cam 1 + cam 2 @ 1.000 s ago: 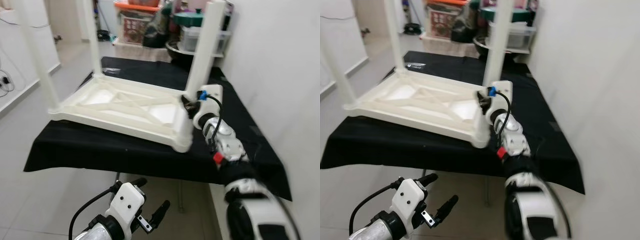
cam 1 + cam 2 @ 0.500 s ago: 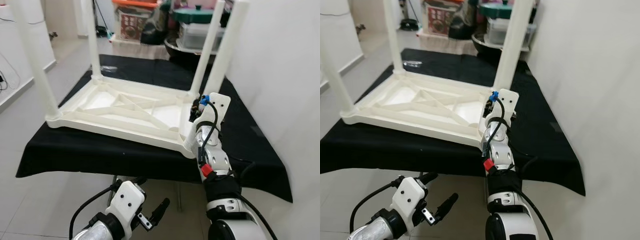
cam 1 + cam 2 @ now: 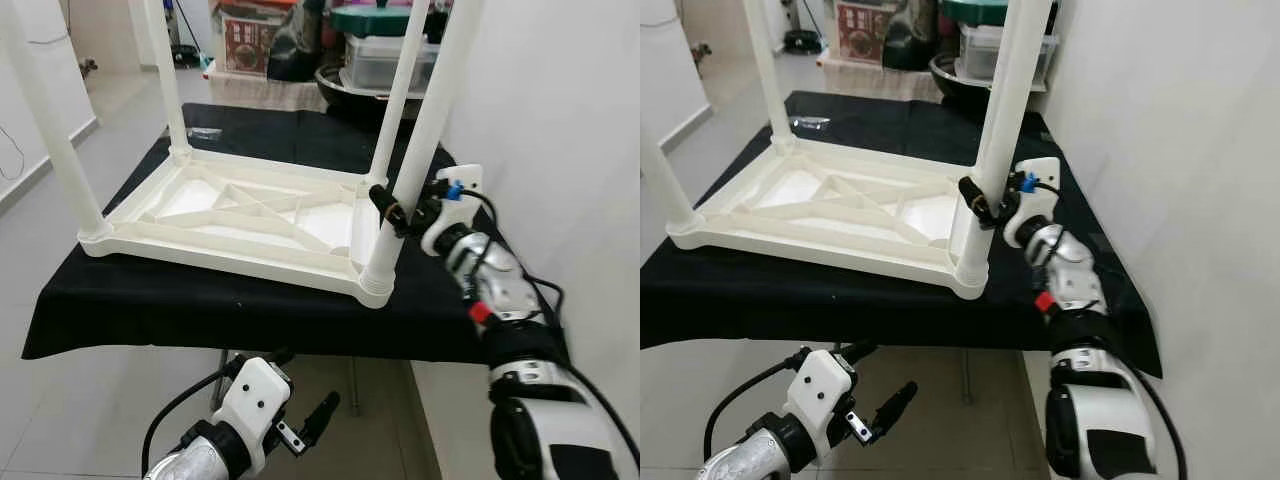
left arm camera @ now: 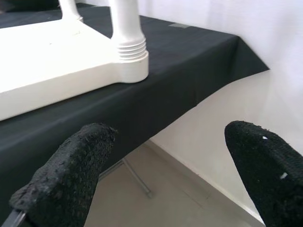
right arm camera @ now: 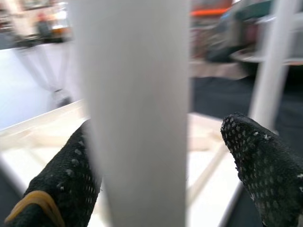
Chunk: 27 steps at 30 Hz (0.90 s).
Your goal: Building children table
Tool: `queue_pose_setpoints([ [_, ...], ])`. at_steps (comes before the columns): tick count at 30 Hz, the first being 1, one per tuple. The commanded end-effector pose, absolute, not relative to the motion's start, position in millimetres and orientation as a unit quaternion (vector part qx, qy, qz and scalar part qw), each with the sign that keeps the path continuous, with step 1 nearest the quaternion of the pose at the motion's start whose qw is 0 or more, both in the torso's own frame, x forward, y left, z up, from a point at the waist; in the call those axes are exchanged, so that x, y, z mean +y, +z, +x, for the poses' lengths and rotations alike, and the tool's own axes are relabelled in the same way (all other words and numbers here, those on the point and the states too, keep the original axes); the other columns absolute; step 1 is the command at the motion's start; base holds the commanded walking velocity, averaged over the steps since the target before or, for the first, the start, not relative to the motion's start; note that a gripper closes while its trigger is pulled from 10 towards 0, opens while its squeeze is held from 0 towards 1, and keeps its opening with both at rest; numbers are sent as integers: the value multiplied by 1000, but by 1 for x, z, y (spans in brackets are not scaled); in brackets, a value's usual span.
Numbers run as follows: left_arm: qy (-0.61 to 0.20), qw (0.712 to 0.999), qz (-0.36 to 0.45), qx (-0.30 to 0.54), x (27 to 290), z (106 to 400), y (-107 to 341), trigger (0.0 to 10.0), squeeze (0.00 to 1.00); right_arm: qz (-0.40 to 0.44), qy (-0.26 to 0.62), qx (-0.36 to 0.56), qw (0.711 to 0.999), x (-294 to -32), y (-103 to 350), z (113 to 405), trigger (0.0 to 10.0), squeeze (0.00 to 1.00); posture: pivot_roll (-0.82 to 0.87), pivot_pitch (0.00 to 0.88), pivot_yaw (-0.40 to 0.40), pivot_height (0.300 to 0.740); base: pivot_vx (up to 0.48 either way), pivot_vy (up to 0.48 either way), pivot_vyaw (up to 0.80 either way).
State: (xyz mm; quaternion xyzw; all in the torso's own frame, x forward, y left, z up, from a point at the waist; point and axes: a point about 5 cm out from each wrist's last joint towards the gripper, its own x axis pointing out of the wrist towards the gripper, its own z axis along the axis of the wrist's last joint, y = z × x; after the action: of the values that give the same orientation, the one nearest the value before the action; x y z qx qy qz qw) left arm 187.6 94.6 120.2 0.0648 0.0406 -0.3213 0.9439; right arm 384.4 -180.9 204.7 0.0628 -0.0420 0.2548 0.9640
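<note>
On black cloth: upturned table; right gripper straddling near leg, unclamped

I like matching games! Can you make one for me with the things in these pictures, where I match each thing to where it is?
Things:
1. upside-down white plastic children's table
2. black tablecloth
3. right gripper
4. left gripper

Places:
A. low down, in front of the cloth's hanging edge, above the floor
B. around the white table leg at the near right corner
C. lying with its four legs pointing up
D. spread under the white table

Pairs: 1-C, 2-D, 3-B, 4-A
</note>
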Motion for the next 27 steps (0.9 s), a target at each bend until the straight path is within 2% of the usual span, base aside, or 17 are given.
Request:
queue_pose_setpoints([
  [1,-321,944,66,37,94,189,120,10000,0,91,341,-16,935,-170,202,382,10000,0,151,0,-105,740,0,0,0],
  [2,-322,943,73,34,94,189,120,10000,0,94,389,9,916,-164,198,379,10000,0,152,0,-112,740,0,0,0],
  [3,-322,943,73,34,94,189,120,10000,0,94,389,9,916,-164,198,379,10000,0,152,0,-112,740,0,0,0],
  [4,-325,942,80,30,93,189,121,10000,0,94,421,21,902,-160,194,376,10000,0,153,0,-117,740,0,0,0],
  [5,-324,943,76,25,91,189,124,10000,0,94,469,27,878,-153,191,372,10000,0,169,0,-130,740,0,0,0],
  [6,-324,943,76,25,91,189,124,10000,0,94,469,27,878,-153,191,372,10000,0,169,0,-130,740,0,0,0],
  [10,-323,944,63,27,88,185,124,10000,0,74,577,36,812,-126,188,365,10000,0,169,0,-125,740,0,0,0],
  [16,-321,945,57,31,87,183,123,10000,0,49,598,20,800,-107,198,369,10000,0,173,2,-138,740,0,0,0],
  [20,-321,945,57,31,87,183,123,10000,0,44,596,11,802,-102,201,370,10000,0,170,5,-135,740,0,0,0],
  [21,-321,945,58,31,87,183,123,10000,0,52,595,6,802,-98,203,371,0,0,169,2,-137,740,0,0,0],
  [24,-321,945,59,31,87,184,122,10000,0,61,594,-7,802,-96,205,370,0,0,169,4,-138,740,0,0,0],
  [25,-321,945,59,31,87,184,122,10000,0,68,539,-14,839,-99,199,373,0,0,166,2,-134,740,0,0,0],
  [26,-320,945,60,31,87,184,122,10000,0,65,510,-14,858,-101,196,375,0,0,166,2,-134,740,0,0,0],
  [27,-320,945,60,31,87,184,122,10000,0,65,510,-14,858,-101,196,375,0,0,166,2,-134,740,0,0,0],
])
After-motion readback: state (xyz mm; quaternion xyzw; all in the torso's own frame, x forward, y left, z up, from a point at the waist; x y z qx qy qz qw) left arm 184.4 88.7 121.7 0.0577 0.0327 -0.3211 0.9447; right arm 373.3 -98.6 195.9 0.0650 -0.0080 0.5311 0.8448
